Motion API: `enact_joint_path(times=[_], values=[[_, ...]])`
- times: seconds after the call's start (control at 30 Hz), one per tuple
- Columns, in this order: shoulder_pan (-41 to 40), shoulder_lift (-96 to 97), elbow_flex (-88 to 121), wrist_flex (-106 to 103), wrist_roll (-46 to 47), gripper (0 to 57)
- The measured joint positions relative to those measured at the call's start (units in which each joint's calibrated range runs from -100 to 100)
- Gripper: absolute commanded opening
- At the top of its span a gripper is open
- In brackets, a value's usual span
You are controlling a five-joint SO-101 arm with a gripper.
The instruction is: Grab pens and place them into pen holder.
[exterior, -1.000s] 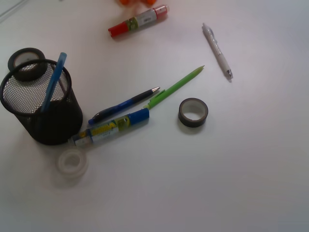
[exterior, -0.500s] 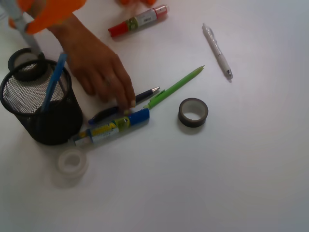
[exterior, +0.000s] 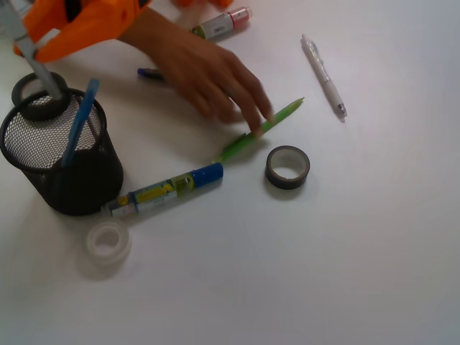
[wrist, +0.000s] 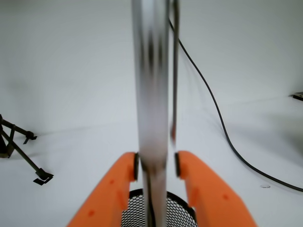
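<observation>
My orange gripper (exterior: 32, 49) is at the far left, shut on a silver pen (exterior: 39, 72) that hangs upright with its lower end at the back rim of the black mesh pen holder (exterior: 72, 183). In the wrist view the pen (wrist: 151, 94) stands between the jaws of the gripper (wrist: 156, 165), with the holder (wrist: 180, 210) right below. A light blue pen (exterior: 79, 122) stands in the holder. A green pen (exterior: 241, 142), a white pen (exterior: 323, 75) and a dark blue pen (exterior: 149, 73) lie on the table.
A person's hand (exterior: 208, 75) reaches in from the back, fingertips on the green pen, half covering a red marker (exterior: 219, 24). A blue marker (exterior: 169, 189), a dark tape roll (exterior: 287, 167), a clear tape roll (exterior: 108, 242) and a black roll (exterior: 29, 90) lie around.
My gripper came in at the top left with the silver pen. The hand came in, carried the dark blue pen to the back and now rests on the green pen.
</observation>
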State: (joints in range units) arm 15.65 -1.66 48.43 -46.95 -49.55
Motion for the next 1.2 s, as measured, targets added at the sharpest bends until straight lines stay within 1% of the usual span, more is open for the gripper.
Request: enact_joint_path(times=[0.07, 0.1, 0.27, 0.37, 0.43, 0.6, 0.7, 0.8, 0.87, 0.9, 1.0, 1.07, 1.2], values=[[-0.22, 0.00, 0.00, 0.00, -0.05, 20.6], [-1.18, 0.00, 0.00, 0.00, -0.05, 21.1], [-0.81, 0.09, -1.89, 0.00, 1.07, 21.0], [-1.33, -1.13, -5.48, 1.64, 4.49, 20.9], [-2.81, -4.36, -6.65, 6.65, 7.37, 20.9], [-7.92, -17.68, -7.19, 27.99, 17.73, 19.5], [-12.43, -25.78, -7.19, 45.01, 24.47, 19.6], [-15.46, -30.31, -7.19, 63.15, 29.11, 19.6], [-16.28, -30.84, -7.19, 75.08, 30.96, 19.6], [-17.46, -30.84, -7.19, 85.44, 32.33, 19.6], [-19.61, -28.83, -7.28, 96.85, 34.63, 19.6], [-20.20, -26.05, -7.19, 102.46, 36.09, 19.6], [-21.61, -20.64, -7.28, 105.75, 36.87, 19.6]])
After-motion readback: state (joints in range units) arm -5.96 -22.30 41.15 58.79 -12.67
